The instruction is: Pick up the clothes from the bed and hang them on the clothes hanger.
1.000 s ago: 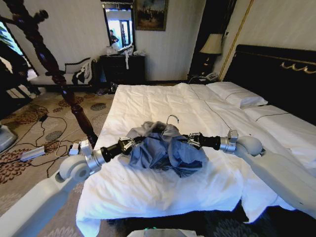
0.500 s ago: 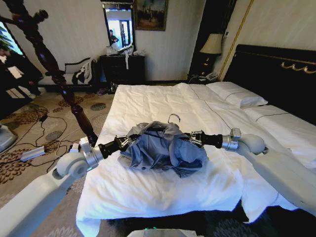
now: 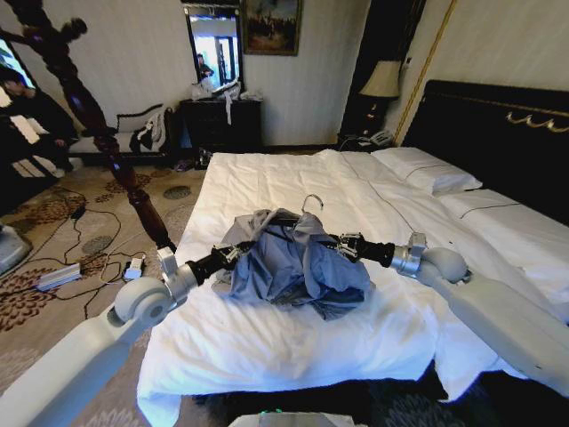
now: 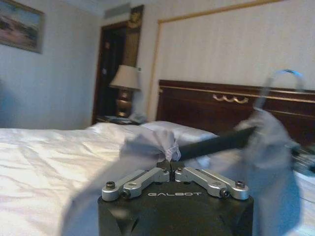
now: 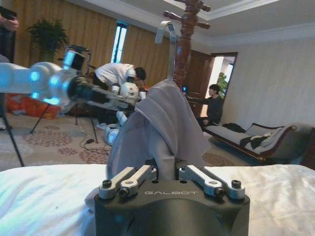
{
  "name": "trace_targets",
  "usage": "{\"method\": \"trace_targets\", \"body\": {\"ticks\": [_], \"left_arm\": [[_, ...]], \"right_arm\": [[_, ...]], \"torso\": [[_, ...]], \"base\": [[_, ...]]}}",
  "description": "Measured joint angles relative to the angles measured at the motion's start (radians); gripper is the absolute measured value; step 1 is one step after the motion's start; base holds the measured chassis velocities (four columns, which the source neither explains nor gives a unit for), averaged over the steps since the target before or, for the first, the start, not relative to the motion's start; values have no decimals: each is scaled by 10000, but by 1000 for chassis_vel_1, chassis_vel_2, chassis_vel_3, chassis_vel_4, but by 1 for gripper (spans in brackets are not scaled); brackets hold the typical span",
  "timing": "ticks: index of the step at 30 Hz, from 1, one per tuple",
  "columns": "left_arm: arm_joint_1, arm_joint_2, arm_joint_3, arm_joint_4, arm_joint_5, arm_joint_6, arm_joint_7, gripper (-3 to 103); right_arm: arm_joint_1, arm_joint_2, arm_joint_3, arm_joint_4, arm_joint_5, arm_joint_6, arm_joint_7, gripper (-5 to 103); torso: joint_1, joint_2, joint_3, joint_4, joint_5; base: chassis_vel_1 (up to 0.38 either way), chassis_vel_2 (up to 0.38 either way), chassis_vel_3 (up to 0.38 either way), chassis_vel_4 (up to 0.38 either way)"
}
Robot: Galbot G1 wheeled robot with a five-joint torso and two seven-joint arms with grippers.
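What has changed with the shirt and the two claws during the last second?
The left claw sank slightly and the right claw stayed about level, holding the clothes and the clothes hanger above the bed; the left one also moved back inward. The right claw stays shut on its end of the shirt-covered hanger, the left one on the shirt's cloth only. The duvet and pillows are unchanged.

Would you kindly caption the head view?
Both grippers, left and right, hold the shirt on its hanger above the bed.
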Motion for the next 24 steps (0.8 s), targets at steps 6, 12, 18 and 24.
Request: {"method": "trace_targets", "body": {"ticks": [6,12,18,24], "left_arm": [[261,176,-144,66,205,-36,-184,0],[449,192,-74,-681,-94,-81,-415,0],[112,7,217,-1198,-1259,-93,-816,0],[-303,-205,464,-1317,-2207,-170,-811,0]], "right_arm": [[101,50,3,38,65,3,53,13],[17,145,-26,29,-113,-115,295,13],[-173,250,-164,147,-116,-79,447,13],[-11,370,-440,230,-48,-42,467,13]], "torso": [[0,0,0,5,0],[-1,0,0,0,2],[-1,1,-1,0,3],[-1,0,0,1,1]], "base": [[0,0,0,0],[0,0,0,0],[0,0,0,0],[0,0,0,0]]}}
